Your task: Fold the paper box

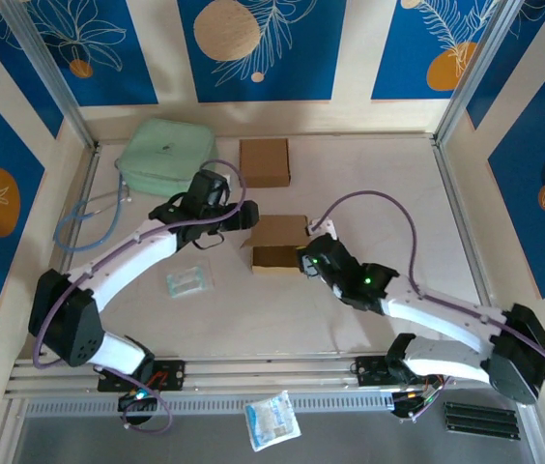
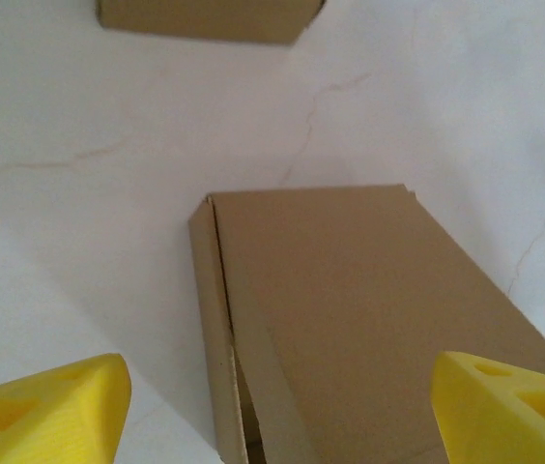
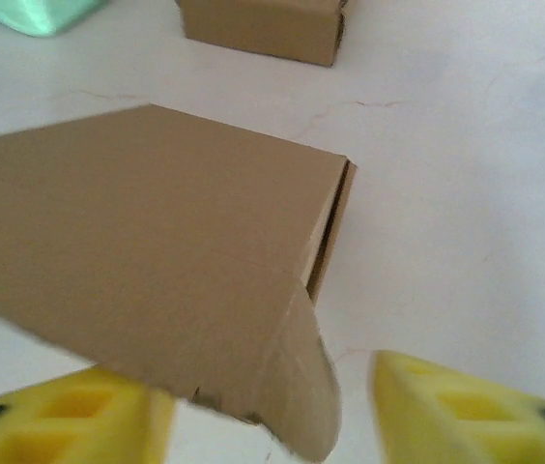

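Paper box (image 1: 277, 242), brown cardboard, lying near the middle of the white table (image 1: 369, 174), between the two arms; in the left wrist view its top panel is partly raised, with an open seam along the left edge; in the right wrist view a loose flap with a curled corner hangs at the near end. Left claw (image 1: 243, 217): at the box's left end, yellow fingers (image 2: 45, 411) spread wide apart, holding nothing. Right claw (image 1: 309, 253): at the box's near right corner, fingers (image 3: 446, 406) apart, the flap corner hanging between them, not pinched. Second box (image 1: 265, 161): same cardboard, closed, farther back and apart from the first. Green pouch (image 1: 166, 155): back left, just beside the second box. Clear plastic packet (image 1: 188, 278): on the table under the left arm. White packet (image 1: 272, 420): on the grey strip in front of the arm bases
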